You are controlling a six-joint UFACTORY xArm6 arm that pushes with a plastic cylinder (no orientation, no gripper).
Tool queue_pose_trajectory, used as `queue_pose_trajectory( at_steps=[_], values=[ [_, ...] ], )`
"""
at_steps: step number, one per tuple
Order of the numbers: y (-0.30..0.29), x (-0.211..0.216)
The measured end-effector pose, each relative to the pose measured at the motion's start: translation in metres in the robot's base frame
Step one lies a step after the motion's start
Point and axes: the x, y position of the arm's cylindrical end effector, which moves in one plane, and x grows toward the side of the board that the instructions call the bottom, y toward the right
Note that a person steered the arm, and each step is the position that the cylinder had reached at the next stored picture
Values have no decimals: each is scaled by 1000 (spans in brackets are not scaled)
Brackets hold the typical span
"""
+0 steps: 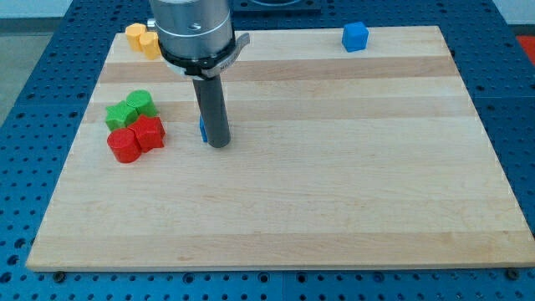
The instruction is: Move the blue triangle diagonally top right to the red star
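My tip (218,145) rests on the wooden board, left of centre. A sliver of a blue block (202,130), apparently the blue triangle, shows just at the rod's left edge; the rod hides most of it, and it seems to touch the rod. Two red blocks sit to the view's left of the tip: a star-like one (150,133) and a rounder one (124,145) lower left, touching each other. The blue block lies to the right of the red star-like block, about level with it.
Two green blocks (140,103) (119,115) sit just above the red ones. Two orange-yellow blocks (136,35) (151,44) lie at the board's top left. A blue cube (355,37) sits at the top right edge. The board's edges (267,261) drop to a blue perforated table.
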Motion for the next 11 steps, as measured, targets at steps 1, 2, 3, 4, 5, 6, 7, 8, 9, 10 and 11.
queue_pose_trajectory(
  at_steps=[1,2,3,4,5,6,7,8,9,10,11],
  values=[
    [19,0],
    [37,-12],
    [31,-19],
    [14,-20],
    [-6,-20],
    [-22,-20],
    [-34,-20],
    [-41,-21],
    [-33,-21],
    [15,-27],
    [75,-46]
  ],
)
